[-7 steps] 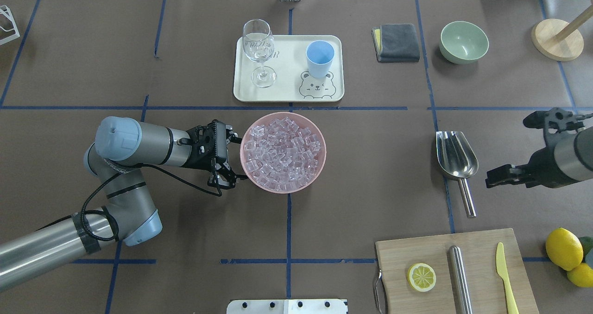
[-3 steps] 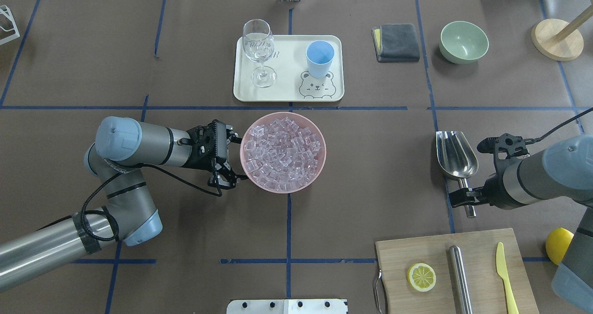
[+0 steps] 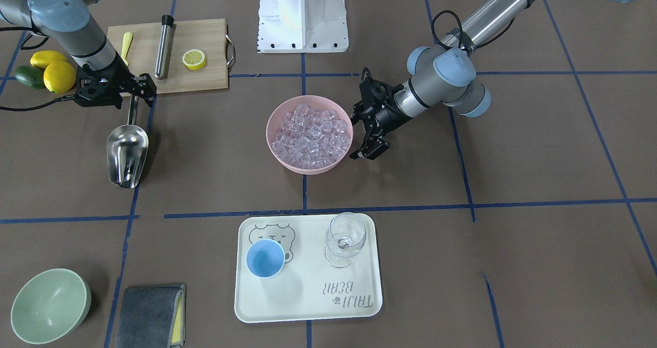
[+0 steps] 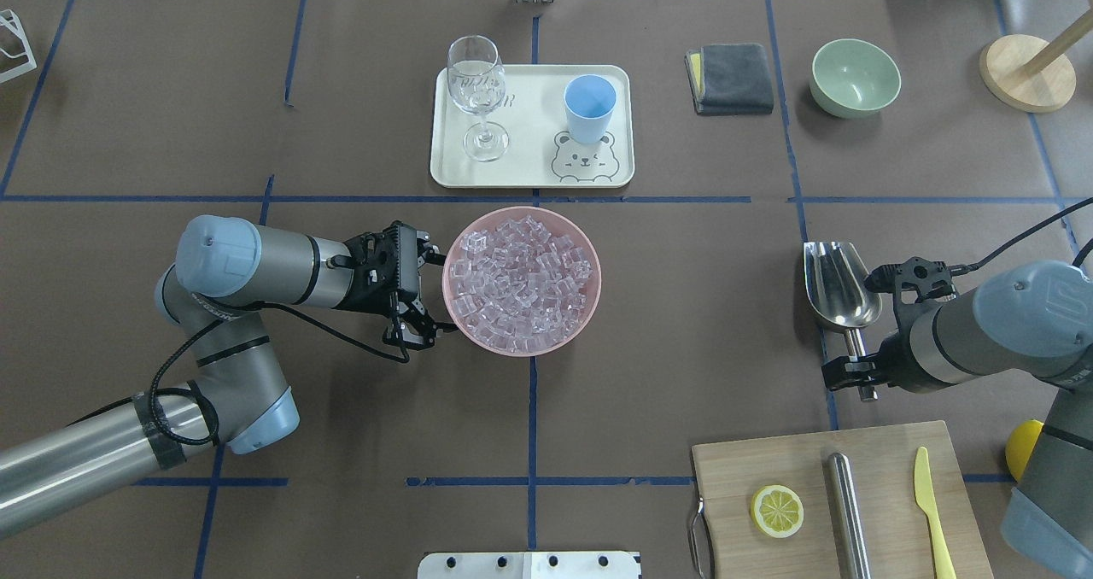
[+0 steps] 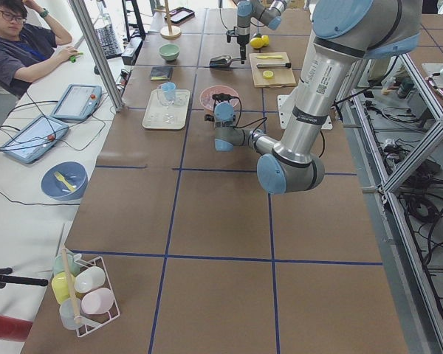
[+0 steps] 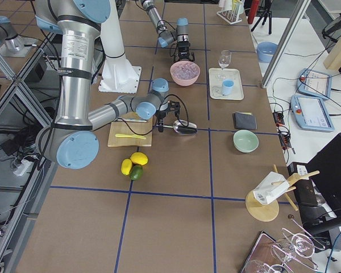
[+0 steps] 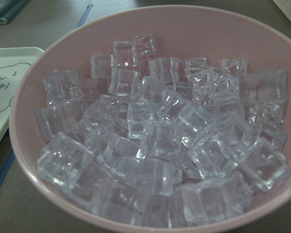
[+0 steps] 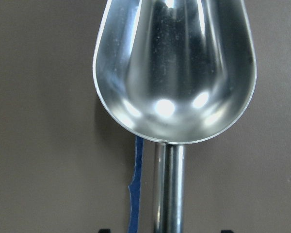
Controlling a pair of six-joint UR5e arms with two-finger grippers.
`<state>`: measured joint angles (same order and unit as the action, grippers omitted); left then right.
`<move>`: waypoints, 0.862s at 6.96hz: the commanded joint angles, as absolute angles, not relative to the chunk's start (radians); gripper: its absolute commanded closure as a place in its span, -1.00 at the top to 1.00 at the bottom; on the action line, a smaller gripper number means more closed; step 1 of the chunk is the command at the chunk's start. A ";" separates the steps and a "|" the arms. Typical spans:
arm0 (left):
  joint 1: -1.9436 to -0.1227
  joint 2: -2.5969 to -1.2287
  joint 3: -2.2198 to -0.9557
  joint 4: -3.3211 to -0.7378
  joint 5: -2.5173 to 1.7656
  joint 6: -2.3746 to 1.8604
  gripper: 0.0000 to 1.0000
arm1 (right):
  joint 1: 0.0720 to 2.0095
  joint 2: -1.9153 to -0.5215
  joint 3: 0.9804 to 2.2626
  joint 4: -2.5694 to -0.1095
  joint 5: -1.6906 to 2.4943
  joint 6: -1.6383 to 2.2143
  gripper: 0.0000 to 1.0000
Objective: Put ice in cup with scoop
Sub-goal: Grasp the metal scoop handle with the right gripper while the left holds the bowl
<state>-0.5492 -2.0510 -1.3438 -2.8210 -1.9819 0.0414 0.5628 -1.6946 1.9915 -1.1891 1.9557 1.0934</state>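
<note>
**Front-facing view:** The right gripper (image 3: 134, 92) hangs low over the thin handle of the scoop (image 3: 126, 150). The scoop lies flat on the table, trough up and empty, well apart from the pink bowl (image 3: 308, 169) heaped with ice (image 3: 310, 132). The left gripper (image 3: 363, 130) sits just beside that bowl's rim with its fingers spread, holding nothing. The cup (image 3: 265, 257) stands upright and empty on the tray (image 3: 308, 307), on the far side of the bowl from the robot.

**Overhead view:** The right fingers sit on either side of the handle, near its end. A grasp that far from the trough, on a round polished rod, could let the scoop swivel or droop once lifted, and a loaded trough would likely make that worse. The wine glass (image 4: 476, 75) shares the tray with the cup, so a wide swing could clip it.

**Left and right side views:** Both grippers are small or partly hidden here, and neither view adds to what the fingers are doing.

**Left wrist view:** Clear, glassy cubes lie loosely piled in the bowl — slick-looking pieces that may skitter out when the scoop digs in, or bounce off the small cup's mouth when tipped.

**Right wrist view:** The scoop's trough is mirror-bright, smooth and bare. Two dark fingertips (image 8: 104, 231) show at the bottom edge — apart, with the handle between them and not yet clamped.
</note>
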 commanded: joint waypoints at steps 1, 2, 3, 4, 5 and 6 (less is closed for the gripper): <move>-0.549 -2.051 -1.344 -2.821 -1.982 0.041 1.00 | 0.561 -1.695 1.990 -1.190 1.956 1.092 -0.66; -0.549 -2.051 -1.344 -2.821 -1.982 0.041 1.00 | 0.574 -1.701 1.993 -1.192 1.956 1.083 -1.00; -0.549 -2.051 -1.344 -2.821 -1.982 0.041 1.00 | 0.595 -1.701 2.003 -1.228 1.954 1.075 -1.00; -0.548 -2.049 -1.344 -2.821 -1.982 0.041 1.00 | 0.612 -1.701 2.032 -1.247 1.953 1.074 -1.00; -0.548 -2.049 -1.344 -2.821 -1.982 0.041 1.00 | 0.626 -1.703 2.069 -1.249 1.953 1.074 -1.00; -0.548 -2.049 -1.344 -2.821 -1.982 0.041 1.00 | 0.635 -1.703 2.083 -1.250 1.957 1.068 -1.00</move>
<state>-0.5479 -2.0496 -1.3438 -2.8210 -1.9819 0.0414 0.6214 -1.7021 2.0579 -1.2454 1.9540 1.0727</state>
